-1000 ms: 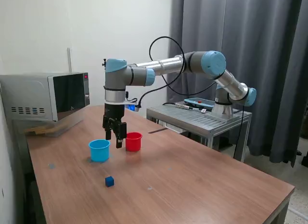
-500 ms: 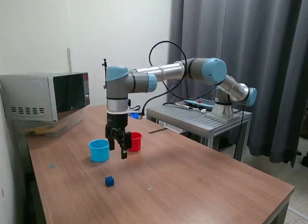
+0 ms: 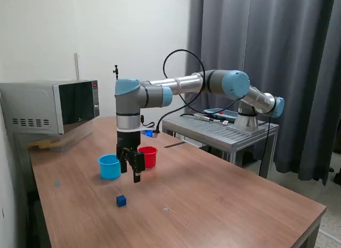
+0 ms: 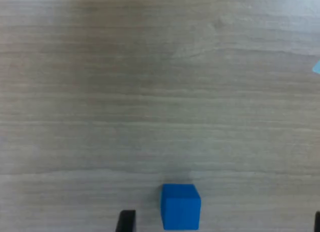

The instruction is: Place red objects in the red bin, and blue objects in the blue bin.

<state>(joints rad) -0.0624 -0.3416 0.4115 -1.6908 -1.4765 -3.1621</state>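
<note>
One tiny dark blue cube [image 3: 121,201] lies on the wooden table [image 3: 213,200], in front of the cups. It also shows in the wrist view [image 4: 180,206], between the finger tips and nearer to one finger [image 4: 126,222]. My gripper [image 3: 131,172] hangs open and empty above the table, in front of and between the light blue cup [image 3: 109,166] and the red cup [image 3: 148,156], and above and behind the cube. In the wrist view the gripper [image 4: 220,224] shows only its tips, wide apart. No red cubes and no second blue cube are in view.
A microwave [image 3: 50,106] stands at the back on the exterior view's left. A metal side table [image 3: 221,128] bearing the arm's base stands behind the wooden table on the exterior view's right. A dark curtain [image 3: 266,56] hangs behind.
My gripper has moved from beside the cups toward the front of the table and lower, closer to the blue cube. The cups and the cube have not moved.
</note>
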